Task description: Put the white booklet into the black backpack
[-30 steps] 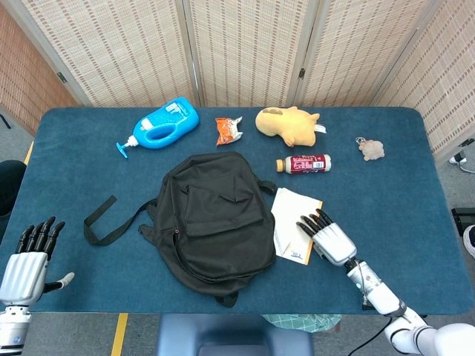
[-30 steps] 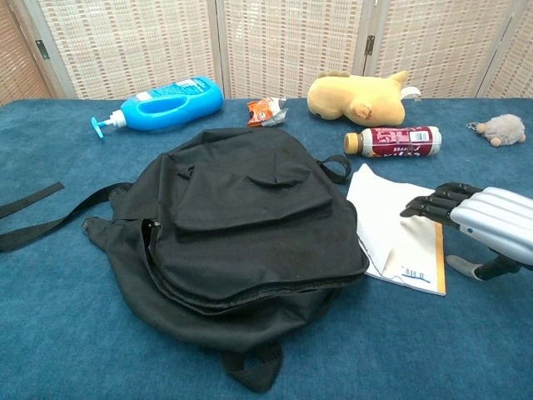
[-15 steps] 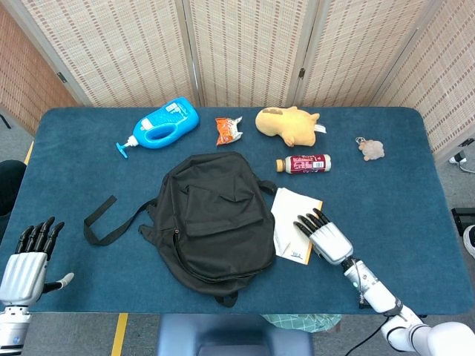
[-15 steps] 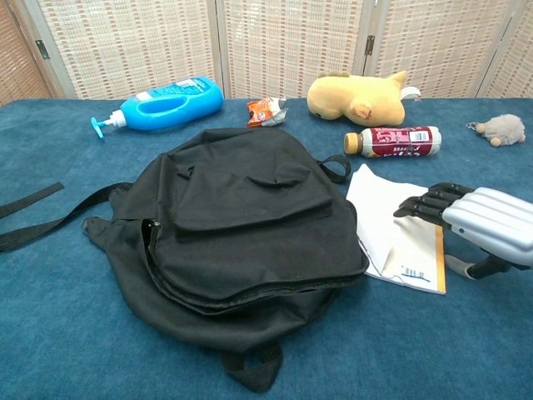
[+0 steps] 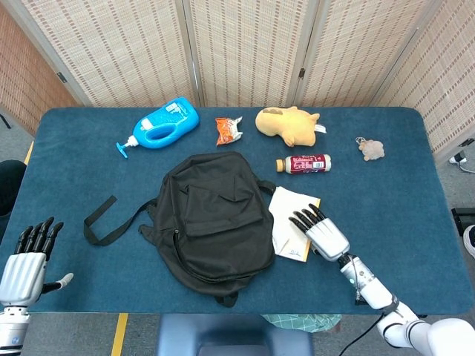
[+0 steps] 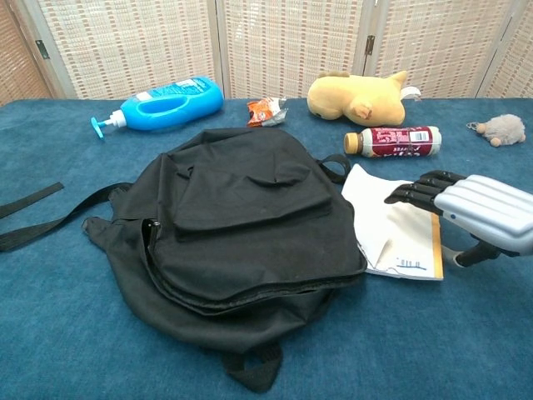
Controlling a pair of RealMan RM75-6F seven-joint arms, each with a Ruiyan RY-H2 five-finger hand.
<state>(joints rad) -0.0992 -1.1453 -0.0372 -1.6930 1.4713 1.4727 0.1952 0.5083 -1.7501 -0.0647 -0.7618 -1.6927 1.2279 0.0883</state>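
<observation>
The thin white paper booklet (image 5: 291, 222) lies flat on the blue cloth-covered tabletop (image 5: 401, 185), just right of the soft black fabric backpack (image 5: 211, 219), its left edge touching or slipping under the bag's side. The right robot hand (image 5: 320, 231) is over the booklet's right part with dark fingers (image 6: 416, 190) stretched forward and slightly spread; it holds nothing, and whether the fingertips touch the paper cannot be told. The left robot hand (image 5: 26, 259) is held above the near left corner, fingers apart and empty.

The booklet looks light and floppy, likely to bend and slide on the cloth rather than lift cleanly. A sensible hold would be its free right or near edge, thumb beneath and fingers on top. The backpack's zip appears already open along its near side.
</observation>
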